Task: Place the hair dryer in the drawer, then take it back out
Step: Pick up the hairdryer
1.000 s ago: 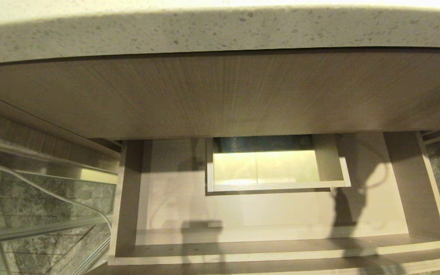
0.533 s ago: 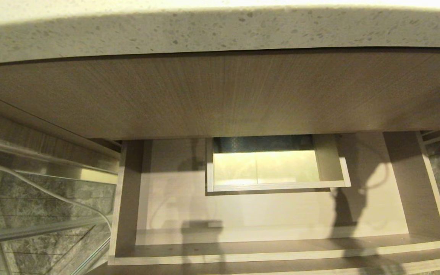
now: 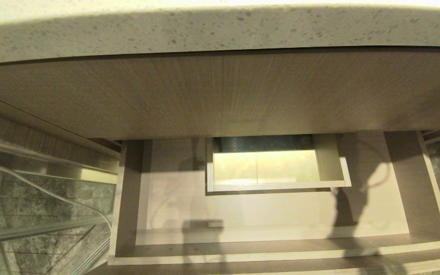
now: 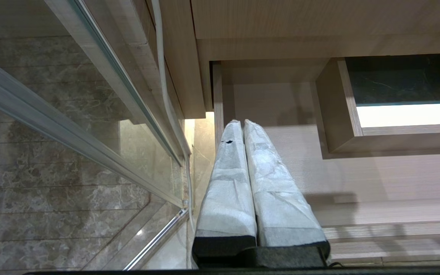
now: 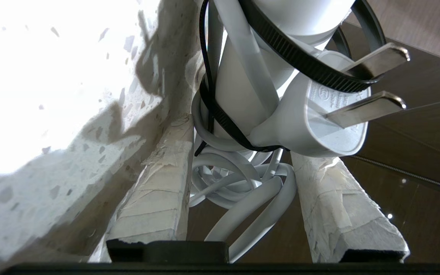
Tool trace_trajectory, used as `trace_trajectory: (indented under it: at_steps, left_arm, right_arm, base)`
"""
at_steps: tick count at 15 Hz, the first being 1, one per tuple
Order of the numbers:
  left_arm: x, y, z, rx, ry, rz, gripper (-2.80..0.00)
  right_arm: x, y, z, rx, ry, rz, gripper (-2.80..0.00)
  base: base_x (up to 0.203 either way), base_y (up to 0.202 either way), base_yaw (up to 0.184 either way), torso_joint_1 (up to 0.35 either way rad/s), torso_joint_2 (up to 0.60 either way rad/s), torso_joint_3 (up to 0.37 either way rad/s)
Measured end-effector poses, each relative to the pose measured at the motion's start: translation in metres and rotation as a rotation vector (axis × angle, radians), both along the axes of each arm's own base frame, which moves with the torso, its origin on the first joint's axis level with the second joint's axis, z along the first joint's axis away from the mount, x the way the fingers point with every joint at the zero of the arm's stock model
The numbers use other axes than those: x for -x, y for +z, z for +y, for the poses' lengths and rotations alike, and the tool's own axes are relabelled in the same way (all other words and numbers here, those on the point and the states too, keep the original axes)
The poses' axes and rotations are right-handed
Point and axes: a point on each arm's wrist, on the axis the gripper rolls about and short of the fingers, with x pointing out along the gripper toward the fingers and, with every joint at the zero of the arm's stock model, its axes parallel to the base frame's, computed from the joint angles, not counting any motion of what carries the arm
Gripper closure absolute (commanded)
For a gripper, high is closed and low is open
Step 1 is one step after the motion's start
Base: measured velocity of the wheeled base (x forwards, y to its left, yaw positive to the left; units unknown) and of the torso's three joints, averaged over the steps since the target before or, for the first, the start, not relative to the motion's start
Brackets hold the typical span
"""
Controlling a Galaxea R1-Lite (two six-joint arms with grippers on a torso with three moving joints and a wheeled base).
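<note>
- The drawer point(image 3: 269, 214) stands pulled out below the speckled desk point(image 3: 220, 30), nothing lying in it.
- Right gripper point(image 5: 239, 152): jaws clamped on the hair dryer point(image 5: 243, 76), its bundled cord point(image 5: 239, 187) between them, beside the desk's edge.
- Left gripper point(image 4: 239, 128): jaws together, above the drawer's left corner.

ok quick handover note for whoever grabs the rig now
Right gripper: closed around the handle and bundled cord of the small white hair dryer, beside the speckled stone counter, out of the head view.
Left gripper: shut, empty, over the drawer's left end.
Wide pale wood-grain drawer: open, nothing seen inside.
Done: dryer gripped.
Left: place it in the drawer, then take it back out.
</note>
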Motion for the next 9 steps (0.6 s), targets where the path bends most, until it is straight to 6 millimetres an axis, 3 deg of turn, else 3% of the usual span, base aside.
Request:
trace_trajectory:
  at_steps: [9]
  left_arm:
    - [0.000,0.000,0.000,0.000,0.000,0.000,0.00]
  right_arm:
    - [0.030,0.011,0.017,0.042,0.009,-0.069,0.00]
  base:
    - [0.000,0.000,0.000,0.000,0.00,0.000]
